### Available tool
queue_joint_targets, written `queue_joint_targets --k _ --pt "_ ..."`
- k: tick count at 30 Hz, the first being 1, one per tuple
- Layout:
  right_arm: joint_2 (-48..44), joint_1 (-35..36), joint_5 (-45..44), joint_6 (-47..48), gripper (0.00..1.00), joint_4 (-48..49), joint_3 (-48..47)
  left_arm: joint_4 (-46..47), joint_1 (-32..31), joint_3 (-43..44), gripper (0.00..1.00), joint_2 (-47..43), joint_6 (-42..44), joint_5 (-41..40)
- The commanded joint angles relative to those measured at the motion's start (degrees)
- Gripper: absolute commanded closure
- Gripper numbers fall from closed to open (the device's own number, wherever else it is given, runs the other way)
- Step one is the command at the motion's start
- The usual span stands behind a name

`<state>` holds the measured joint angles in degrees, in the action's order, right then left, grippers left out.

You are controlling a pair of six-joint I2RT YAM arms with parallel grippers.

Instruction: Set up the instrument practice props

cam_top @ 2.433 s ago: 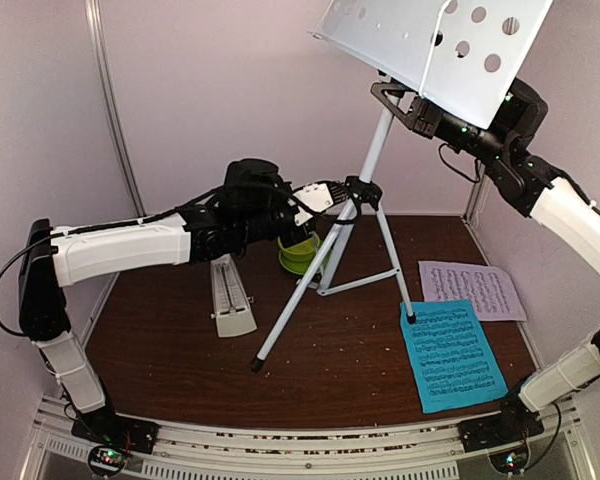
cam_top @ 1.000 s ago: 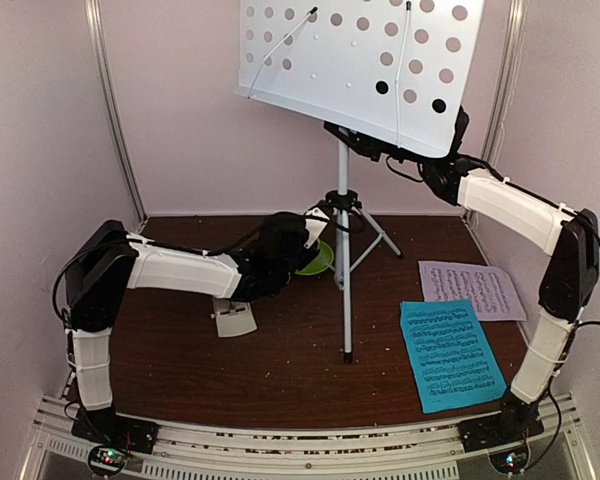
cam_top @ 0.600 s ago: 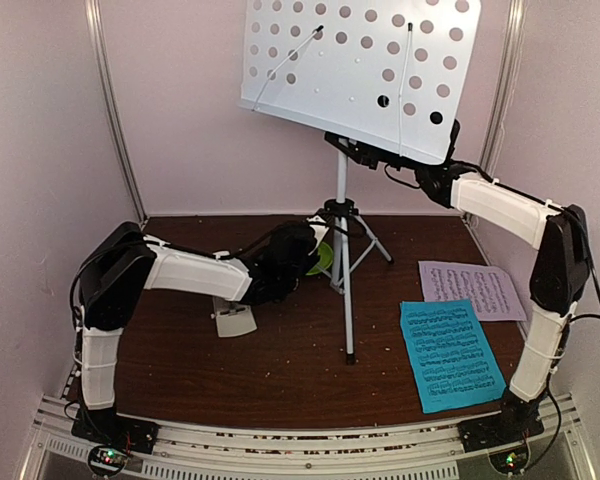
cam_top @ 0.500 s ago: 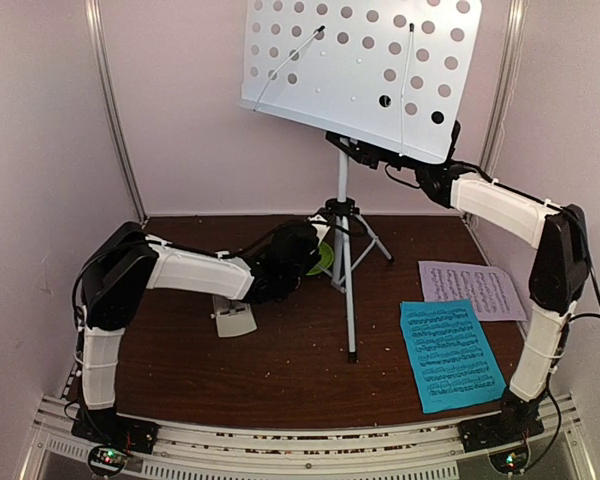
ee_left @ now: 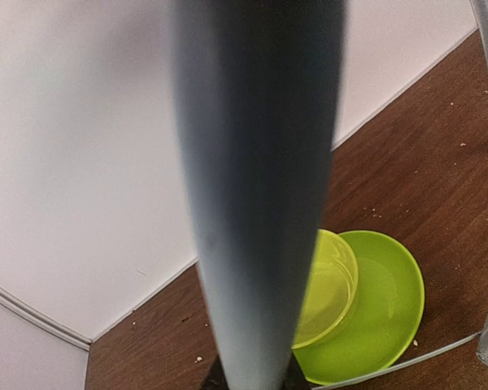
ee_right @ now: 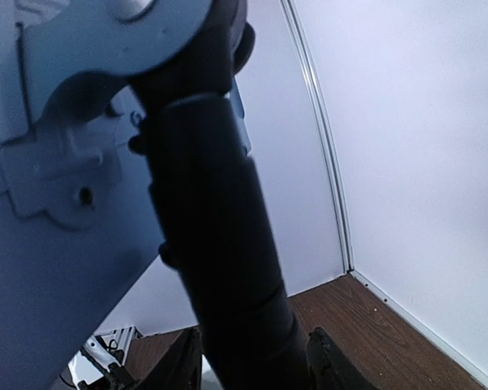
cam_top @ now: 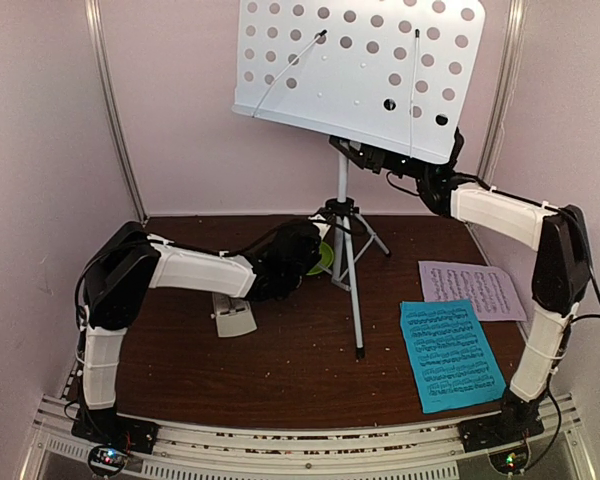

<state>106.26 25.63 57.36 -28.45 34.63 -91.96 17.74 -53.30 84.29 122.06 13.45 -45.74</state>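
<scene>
The pale perforated music stand (cam_top: 360, 70) stands upright on its silver tripod (cam_top: 348, 270) at the back middle of the table. My left gripper (cam_top: 315, 240) is shut on a silver tripod tube (ee_left: 256, 162) just below the hub, its fingers low in the left wrist view (ee_left: 252, 380). My right gripper (cam_top: 368, 158) sits round the black neck (ee_right: 220, 244) under the desk, with its jaws apart and a small gap beside the neck. The blue music sheet (cam_top: 450, 355) and the pale pink music sheet (cam_top: 472, 288) lie flat at the right. The cream metronome (cam_top: 232, 316) is partly hidden beneath my left arm.
A lime-green bowl on its saucer (ee_left: 366, 301) sits between the tripod legs by the back wall (cam_top: 323, 258). One tripod foot (cam_top: 360, 352) rests mid-table. Pale walls close in the back and both sides. Crumbs dot the dark wooden table (cam_top: 280, 380).
The stand has swung from a lean to upright and its front foot has slid well to the right. My right gripper's jaws have widened around the neck. My left gripper keeps its hold.
</scene>
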Motion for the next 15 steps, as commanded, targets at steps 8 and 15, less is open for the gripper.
queue_joint_targets --k 8,15 --pt "-9.9 -0.3 -0.6 -2.1 0.38 1.8 12.9 -8.4 5.7 2.0 0.86 -0.8 -5.1 -7.2" --pt "-15.6 -1.2 -5.2 -2.9 0.32 3.5 24.5 -17.5 5.2 2.2 0.49 -3.9 -8.3 1.6"
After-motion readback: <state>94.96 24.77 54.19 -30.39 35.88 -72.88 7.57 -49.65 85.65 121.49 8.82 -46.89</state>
